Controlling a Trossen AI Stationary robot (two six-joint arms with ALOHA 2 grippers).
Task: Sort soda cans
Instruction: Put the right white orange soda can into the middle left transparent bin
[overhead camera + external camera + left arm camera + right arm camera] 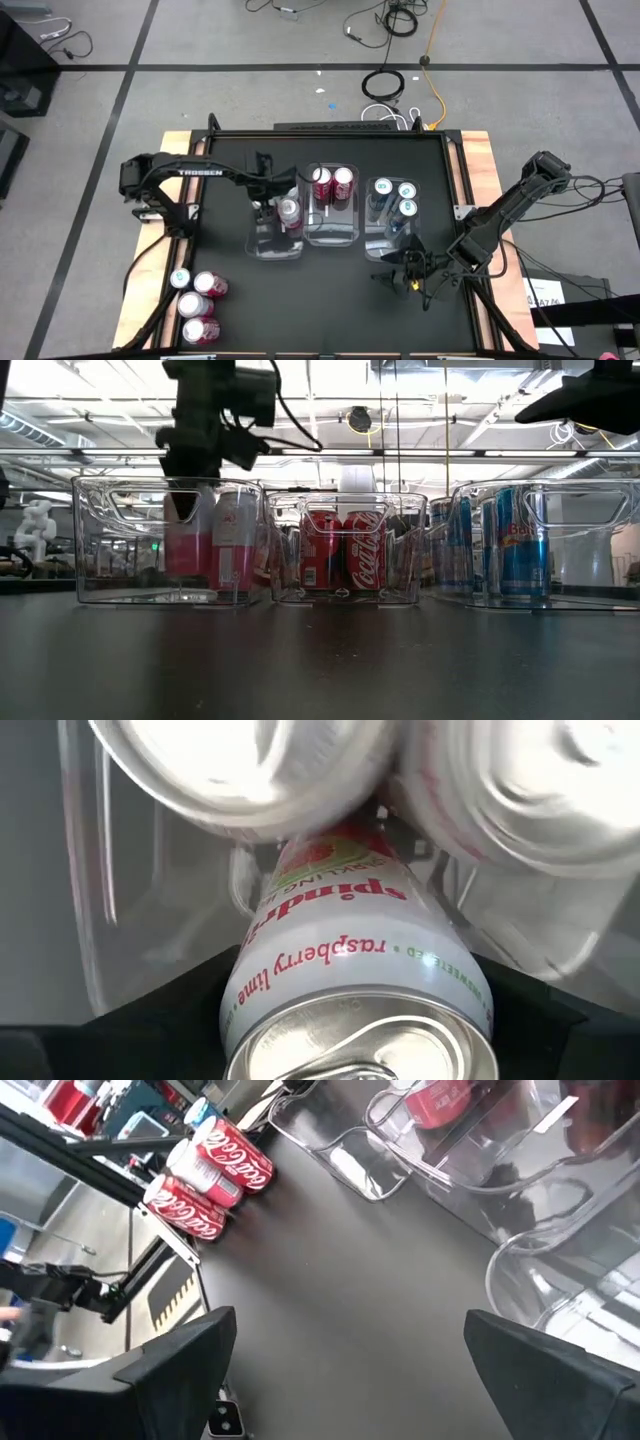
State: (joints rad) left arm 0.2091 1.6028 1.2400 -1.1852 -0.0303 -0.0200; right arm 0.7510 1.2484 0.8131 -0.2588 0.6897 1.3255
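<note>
Raspberry lime can [357, 982] is in the left gripper [283, 212], over the left bin [274, 243]. White body, pink/green lettering, silver top; left wrist view shows it wedged between the dark fingers [150, 1010], jaws fairly wide around it. Two more silver can tops [250, 770] fill the upper part of that view, blurred, labels unreadable. In the low view the gripper body hides the top of the held can; only a pink/white can [236, 540] is clear in that bin, with a pinkish shape beside it behind the finger.

Middle bin [332, 232]: two red cola cans [332, 183] upright at its far end. Right bin [385, 240]: three blue/teal cans [394, 197], labels cut by the bin walls in the low view.

Front-left corner of the table [330, 310]: four cans [198, 303] in a cluster, two of them red cola, all standing upright; one shows a teal-rimmed top, brand not legible.

Right gripper [408, 272] hovers near the front of the right bin, jaws fully spread, holding nothing.
</note>
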